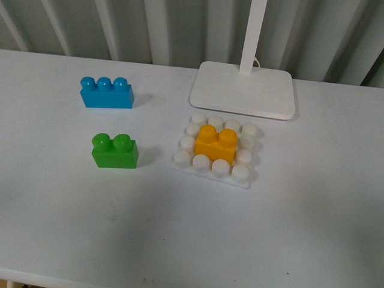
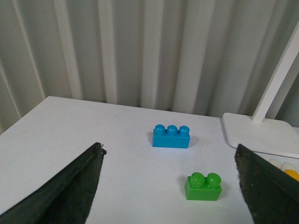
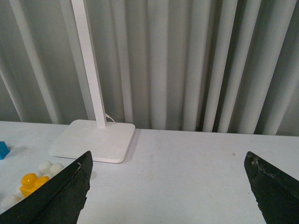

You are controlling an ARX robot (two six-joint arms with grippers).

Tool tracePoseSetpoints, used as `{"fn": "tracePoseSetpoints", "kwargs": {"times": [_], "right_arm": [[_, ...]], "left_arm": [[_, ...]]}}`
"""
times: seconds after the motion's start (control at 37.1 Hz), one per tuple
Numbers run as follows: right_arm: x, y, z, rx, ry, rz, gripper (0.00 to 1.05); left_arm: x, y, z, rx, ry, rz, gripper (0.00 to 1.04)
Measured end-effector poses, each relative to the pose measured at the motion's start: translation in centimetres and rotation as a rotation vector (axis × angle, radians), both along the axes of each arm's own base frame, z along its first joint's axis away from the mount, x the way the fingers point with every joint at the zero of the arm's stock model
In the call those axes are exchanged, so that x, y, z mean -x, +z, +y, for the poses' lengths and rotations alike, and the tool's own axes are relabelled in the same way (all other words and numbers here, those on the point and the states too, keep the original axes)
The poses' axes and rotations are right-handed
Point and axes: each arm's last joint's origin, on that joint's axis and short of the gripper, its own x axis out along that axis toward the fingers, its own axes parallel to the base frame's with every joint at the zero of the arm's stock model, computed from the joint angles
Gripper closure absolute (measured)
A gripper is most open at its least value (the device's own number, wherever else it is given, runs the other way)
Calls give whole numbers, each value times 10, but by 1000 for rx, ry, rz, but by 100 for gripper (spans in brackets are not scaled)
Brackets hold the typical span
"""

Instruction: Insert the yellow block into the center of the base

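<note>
The yellow block sits upright on the middle studs of the white studded base, in the front view right of centre. A bit of it also shows in the right wrist view and at the edge of the left wrist view. Neither arm shows in the front view. My left gripper is open and empty, held back from the bricks. My right gripper is open and empty over bare table, to the right of the base.
A green two-stud brick and a blue three-stud brick stand left of the base. The white lamp foot with its post lies just behind the base. A ribbed grey wall closes the back.
</note>
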Motion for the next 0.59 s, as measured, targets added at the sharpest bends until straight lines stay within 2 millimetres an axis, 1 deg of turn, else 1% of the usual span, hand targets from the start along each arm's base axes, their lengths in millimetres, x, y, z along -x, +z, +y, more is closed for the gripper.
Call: {"fn": "tracePoseSetpoints", "kwargs": {"times": [0.08,0.13,0.59], "right_arm": [[0,0,0,0,0,0,9],[0,0,0,0,0,0,9],[0,0,0,0,0,0,9]], "left_arm": [[0,0,0,0,0,0,5],[0,0,0,-2,0,0,7],[0,0,0,-3,0,0,6]]}}
